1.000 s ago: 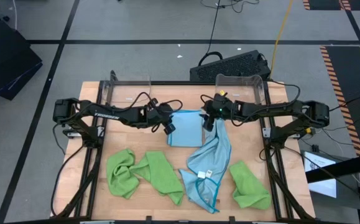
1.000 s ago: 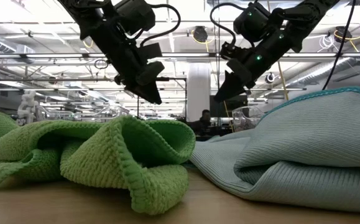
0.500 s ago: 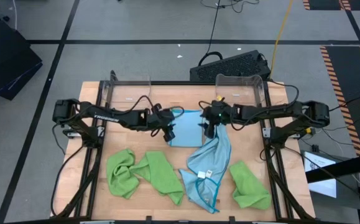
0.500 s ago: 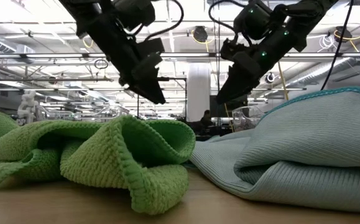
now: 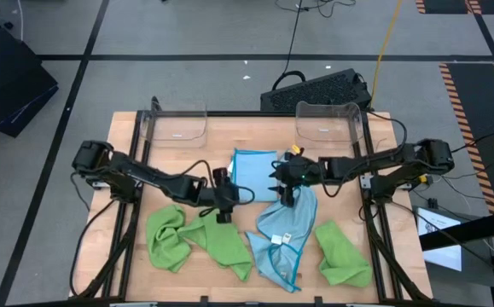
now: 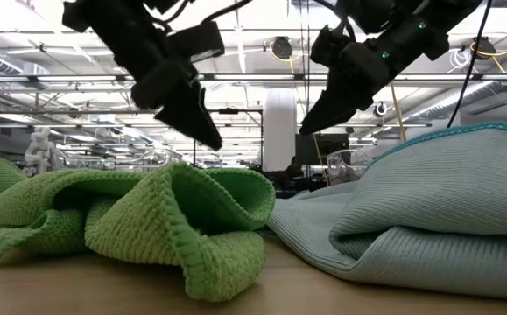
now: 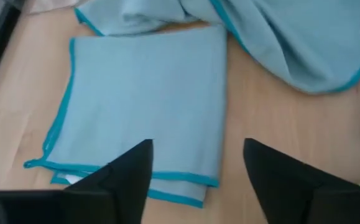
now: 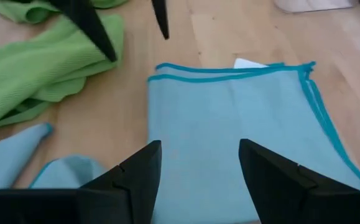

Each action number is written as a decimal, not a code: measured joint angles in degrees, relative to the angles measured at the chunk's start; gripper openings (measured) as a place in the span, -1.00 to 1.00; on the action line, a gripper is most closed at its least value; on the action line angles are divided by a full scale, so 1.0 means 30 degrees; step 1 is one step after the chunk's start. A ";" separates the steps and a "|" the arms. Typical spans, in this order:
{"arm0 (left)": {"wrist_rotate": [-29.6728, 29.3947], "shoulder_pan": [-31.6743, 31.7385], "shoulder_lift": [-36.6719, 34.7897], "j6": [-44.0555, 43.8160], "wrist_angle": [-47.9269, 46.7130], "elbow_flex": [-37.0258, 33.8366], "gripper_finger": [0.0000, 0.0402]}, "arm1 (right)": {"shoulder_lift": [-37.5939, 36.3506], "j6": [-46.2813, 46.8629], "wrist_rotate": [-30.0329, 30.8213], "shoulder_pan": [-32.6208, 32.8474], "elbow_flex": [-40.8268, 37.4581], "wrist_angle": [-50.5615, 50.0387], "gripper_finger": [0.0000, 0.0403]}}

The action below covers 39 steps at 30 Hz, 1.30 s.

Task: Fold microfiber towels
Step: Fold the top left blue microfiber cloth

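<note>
A folded light blue towel [image 5: 253, 166] with teal edging lies flat at the table's middle and also shows in the wrist views [image 7: 142, 106] [image 8: 242, 124]. A crumpled blue towel [image 5: 285, 230] lies just near of it. Green towels lie bunched at the near left [image 5: 168, 237] [image 5: 225, 243] and near right [image 5: 342, 254]. My left gripper [image 5: 227, 198] [image 7: 198, 162] hangs open above the table by the folded towel's near left corner. My right gripper [image 5: 282, 189] [image 8: 198, 158] hangs open by its near right corner, over the crumpled towel's far end.
Two clear plastic bins [image 5: 177, 126] [image 5: 328, 122] stand at the table's far edge. A black keyboard-like thing [image 5: 315, 89] lies on the floor beyond. In the low view a green towel [image 6: 174, 219] and the blue one [image 6: 428, 210] fill the foreground.
Both grippers have swung from the folded towel's left and right sides toward the table's near edge, the left one farther. The folded towel has stayed flat where it was.
</note>
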 joint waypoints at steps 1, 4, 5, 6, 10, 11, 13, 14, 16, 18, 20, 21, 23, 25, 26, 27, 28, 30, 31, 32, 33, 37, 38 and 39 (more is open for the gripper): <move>-0.0003 -0.0068 0.0342 0.0220 0.0348 0.0002 0.35 | 0.0000 0.0100 0.0228 0.0054 0.0000 -0.0008 0.03; 0.0015 -0.0083 0.1385 0.1066 0.0623 0.0004 0.39 | 0.0000 0.0327 0.0251 0.0169 0.0000 -0.0021 0.03; -0.0021 -0.0047 0.1711 0.1287 0.0751 0.0000 0.39 | 0.0000 0.0422 0.0255 0.0211 0.0000 -0.0014 0.03; -0.0112 0.0021 0.1982 0.1476 0.0826 0.0007 0.37 | 0.0000 0.0498 0.0247 0.0253 0.0000 -0.0041 0.03; 0.0256 0.0435 0.2437 0.1388 0.0627 0.0007 0.25 | 0.0000 0.0762 0.0247 0.0360 0.0000 -0.0119 0.03; 0.0764 0.0531 0.2472 0.1351 0.0614 0.0007 0.22 | 0.0000 0.0816 0.0247 0.0390 0.0000 -0.0133 0.03; 0.1356 0.0582 0.2547 0.1468 0.0699 0.0007 0.17 | 0.0000 0.0822 0.0247 0.0400 0.0000 -0.0063 0.03; 0.1504 0.0579 0.2691 0.1621 0.0976 0.0024 0.15 | 0.0000 0.0822 0.0247 0.0400 0.0000 -0.0064 0.03; 0.1662 0.0567 0.2977 0.2016 0.0914 0.0031 0.13 | 0.0000 0.0822 0.0274 0.0400 0.0000 -0.0034 0.03; 0.1836 0.0654 0.3405 0.2447 0.1164 0.0001 0.13 | 0.0000 0.0807 0.0509 0.0400 0.0000 -0.0006 0.03; 0.2142 0.0785 0.3729 0.2660 0.1371 0.0014 0.12 | 0.0000 0.0816 0.0670 0.0400 0.0000 0.0014 0.03; 0.2183 0.0876 0.3912 0.2683 0.1546 0.0035 0.12 | 0.0000 0.0829 0.0685 0.0400 0.0000 0.0065 0.03; 0.1998 0.0960 0.3991 0.2575 0.1556 0.0058 0.12 | 0.0000 0.0876 0.0674 0.0414 0.0000 0.0071 0.03; 0.1918 0.1078 0.4001 0.2308 0.1413 0.0073 0.12 | 0.0000 0.0895 0.0677 0.0472 0.0000 0.0048 0.02; 0.1890 0.1122 0.4001 0.2245 0.1283 0.0073 0.11 | 0.0000 0.0894 0.0677 0.0518 0.0000 -0.0021 0.02; 0.1847 0.1135 0.4000 0.2168 0.1194 0.0073 0.09 | 0.0000 0.0887 0.0670 0.0531 0.0000 -0.0086 0.02; 0.1758 0.1129 0.3946 0.2152 0.1064 0.0073 0.06 | 0.0000 0.0861 0.0670 0.0551 0.0000 -0.0074 0.02; 0.1595 0.1176 0.3921 0.2154 0.0762 0.0076 -0.03 | 0.0000 0.0841 0.0670 0.0638 0.0000 -0.0072 0.02; 0.1511 0.1251 0.3921 0.2140 0.0630 0.0080 -0.09 | 0.0000 0.0805 0.0670 0.0652 0.0000 -0.0072 0.02; 0.1468 0.1341 0.3921 0.2079 0.0484 0.0080 -0.15 | 0.0000 0.0742 0.0663 0.0682 0.0000 -0.0075 0.02; 0.1463 0.1467 0.3919 0.2004 0.0361 0.0080 -0.22 | 0.0000 0.0735 0.0663 0.0725 0.0000 -0.0072 0.02; 0.1498 0.1972 0.3914 0.2025 0.0189 0.0056 -0.50 | 0.0000 0.0625 0.0655 0.0779 0.0000 -0.0072 0.02; 0.1535 0.2068 0.3914 0.2179 0.0168 0.0051 -0.57 | 0.0000 0.0650 0.0663 0.0779 0.0000 -0.0067 0.02; 0.1597 0.2162 0.3914 0.2345 0.0148 0.0046 -0.64 | 0.0000 0.0662 0.0660 0.0779 0.0000 -0.0072 0.02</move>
